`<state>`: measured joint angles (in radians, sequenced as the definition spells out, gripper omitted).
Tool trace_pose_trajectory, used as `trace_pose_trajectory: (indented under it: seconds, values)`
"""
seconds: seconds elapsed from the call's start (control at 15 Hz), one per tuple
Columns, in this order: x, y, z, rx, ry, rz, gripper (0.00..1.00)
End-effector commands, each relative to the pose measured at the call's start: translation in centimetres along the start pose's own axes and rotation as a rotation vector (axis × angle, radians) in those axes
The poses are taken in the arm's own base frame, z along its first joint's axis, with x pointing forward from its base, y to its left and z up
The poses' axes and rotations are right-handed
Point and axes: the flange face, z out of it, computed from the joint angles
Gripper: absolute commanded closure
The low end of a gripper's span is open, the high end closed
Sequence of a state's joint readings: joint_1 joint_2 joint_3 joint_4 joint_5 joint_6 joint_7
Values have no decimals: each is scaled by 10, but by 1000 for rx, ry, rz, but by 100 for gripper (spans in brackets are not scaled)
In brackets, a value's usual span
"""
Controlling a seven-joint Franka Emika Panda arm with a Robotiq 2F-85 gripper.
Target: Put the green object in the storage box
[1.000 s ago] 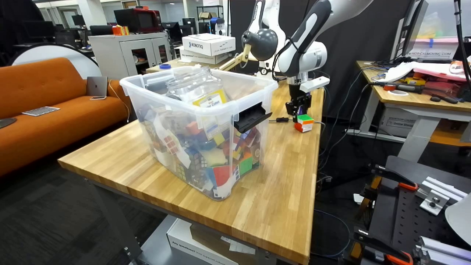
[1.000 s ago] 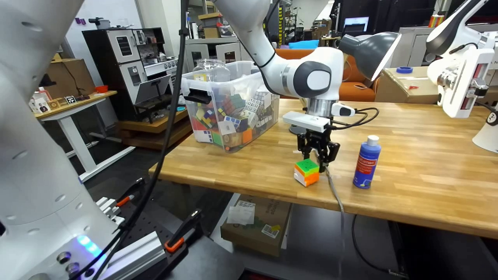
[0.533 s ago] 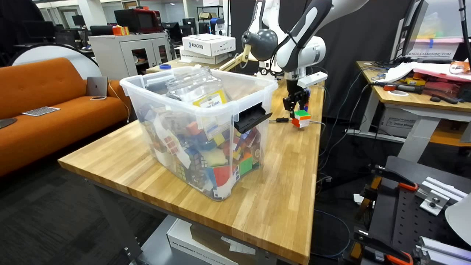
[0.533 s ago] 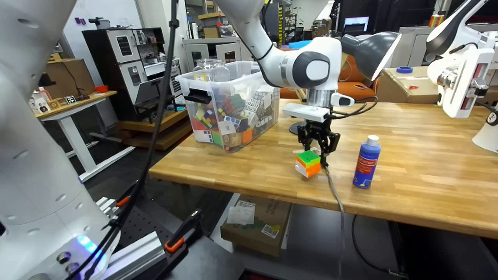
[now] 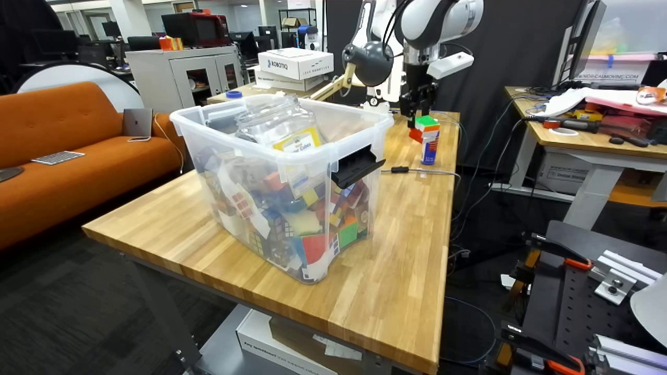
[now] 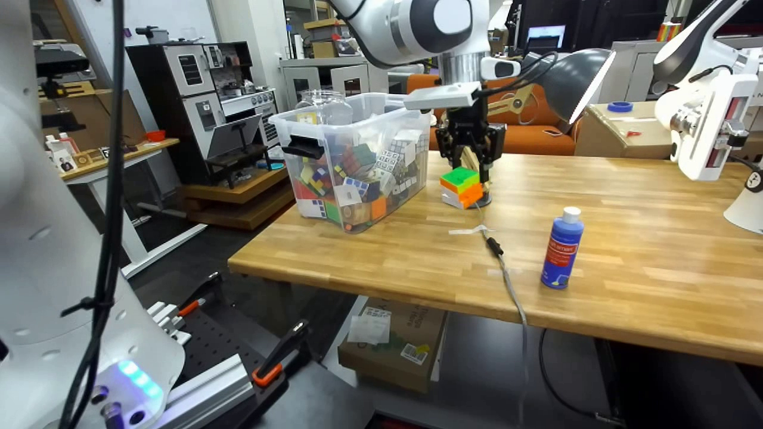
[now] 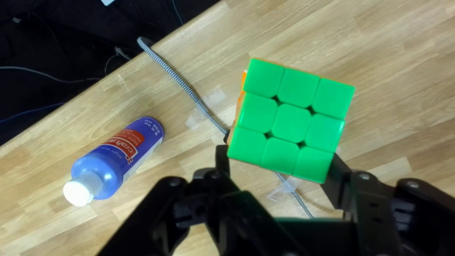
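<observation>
Wrist view: pincer [image 7: 280, 163] grasping the green-topped cube [image 7: 291, 122], a black fingertip [image 7: 222, 160] on either side, nine green squares facing the camera, slivers of orange at the edges. Blue bottle [image 7: 117, 156], white cap, red label, off to the left, well apart from the green-topped cube. Braided gray cable [image 7: 177, 80] crosses the tabletop [image 7: 391, 89] and runs below the green-topped cube. In an exterior view, big see-through storage box [image 5: 312, 155] upright on the tabletop, loaded with colored cubes [image 5: 315, 247], clear jar [image 5: 276, 122] with yellow label on top of them; black latch [image 5: 359, 165] sticking out at the side. Green-topped cube is outside the storage box, raised off the tabletop, lined up in front of the blue bottle's upper part. In an exterior view, gray-shaded lamp [image 6: 560, 83] behind the white arm [image 6: 447, 30]; green-topped cube hangs near the storage box, visible gap between, green side up, white and orange sides showing; blue bottle upright near the tabletop's edge.
</observation>
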<state>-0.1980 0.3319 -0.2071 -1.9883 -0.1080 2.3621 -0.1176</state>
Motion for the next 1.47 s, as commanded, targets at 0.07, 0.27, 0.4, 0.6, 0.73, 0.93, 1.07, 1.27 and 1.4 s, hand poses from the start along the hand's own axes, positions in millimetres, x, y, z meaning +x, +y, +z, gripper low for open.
trace_pose_trajectory:
  seconds: [0.07,0.27,0.4,0.6,0.73,0.93,1.07,1.27,1.4]
  values:
    - [-17,-29,-63,-30,146,-26,63]
    - [-17,-57,-117,-68,283,-63,63]
    - [-20,-81,-143,-80,345,-104,63]
    - [-25,-130,-167,-95,418,-197,63]
    - [-30,-166,-180,-115,464,-270,63]
    - [-42,-224,-187,-111,489,-386,63]
    - [-53,-257,-193,-113,511,-452,63]
    - [-66,-290,-197,-114,530,-524,63]
    - [-73,-303,-188,-105,512,-557,63]
